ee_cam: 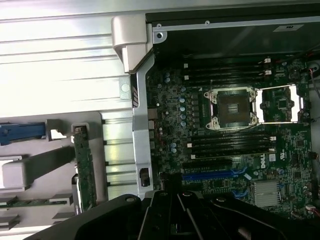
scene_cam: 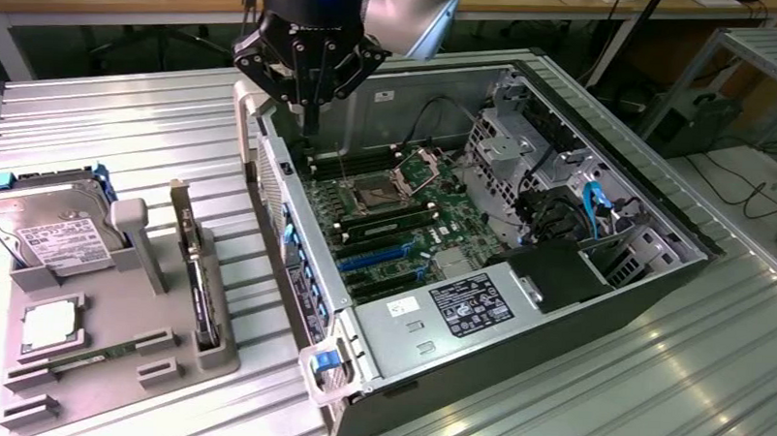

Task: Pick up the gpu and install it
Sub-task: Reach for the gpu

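Note:
The gpu [scene_cam: 196, 269] stands on edge in a grey holder tray [scene_cam: 114, 310] on the exterior view's left, a thin green card with a silver bracket at its far end. The wrist view shows the gpu [ee_cam: 85, 170] as a narrow green strip beside the case wall. My gripper [scene_cam: 310, 128] hangs above the rear corner of the open computer case [scene_cam: 273, 204], well away from the card. Its fingers are shut together with nothing between them. In the wrist view my gripper [ee_cam: 170, 187] is over the motherboard [ee_cam: 225, 150], near the blue slots [ee_cam: 210, 175].
The tray also holds a silver hard drive [scene_cam: 52, 230], a square processor [scene_cam: 51, 323] and a narrow RAM stick [scene_cam: 93, 353]. Inside the case are the open processor socket [scene_cam: 370, 190], the blue slots [scene_cam: 380, 256], a power supply [scene_cam: 470, 303] and drive cages [scene_cam: 546, 146]. Everything rests on a ribbed metal table [scene_cam: 642, 382].

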`<state>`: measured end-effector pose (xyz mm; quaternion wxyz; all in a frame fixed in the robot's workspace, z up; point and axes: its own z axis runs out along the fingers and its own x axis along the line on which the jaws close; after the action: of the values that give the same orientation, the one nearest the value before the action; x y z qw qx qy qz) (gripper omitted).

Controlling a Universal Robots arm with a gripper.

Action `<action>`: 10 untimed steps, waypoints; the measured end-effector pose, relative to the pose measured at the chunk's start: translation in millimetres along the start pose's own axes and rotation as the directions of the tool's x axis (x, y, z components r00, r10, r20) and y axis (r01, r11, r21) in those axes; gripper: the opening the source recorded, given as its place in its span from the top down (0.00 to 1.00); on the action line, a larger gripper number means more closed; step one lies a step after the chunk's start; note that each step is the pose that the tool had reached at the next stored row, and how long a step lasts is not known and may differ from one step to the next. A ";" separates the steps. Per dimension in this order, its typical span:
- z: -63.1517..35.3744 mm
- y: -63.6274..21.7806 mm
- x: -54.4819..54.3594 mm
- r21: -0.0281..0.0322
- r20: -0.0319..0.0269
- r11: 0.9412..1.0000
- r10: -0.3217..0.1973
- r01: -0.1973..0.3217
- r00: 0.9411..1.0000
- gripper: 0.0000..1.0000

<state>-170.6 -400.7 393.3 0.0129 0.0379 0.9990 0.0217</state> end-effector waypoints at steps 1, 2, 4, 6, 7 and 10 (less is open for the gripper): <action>0.0 -0.1 0.4 0.000 0.000 1.000 0.000 0.000 1.000 0.89; -0.1 -0.1 0.9 0.000 0.000 1.000 0.000 0.000 1.000 0.89; -0.1 -0.3 1.9 0.000 0.000 1.000 0.000 0.000 1.000 0.89; -0.1 -0.4 2.9 0.000 0.000 1.000 0.000 0.000 1.000 0.89; -0.1 -0.5 3.4 0.000 0.000 1.000 0.000 0.000 1.000 0.89; -0.1 -0.7 4.8 0.000 0.000 1.000 0.000 0.000 1.000 0.89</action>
<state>-175.4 -401.1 393.3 0.0129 0.0379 0.9990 0.0217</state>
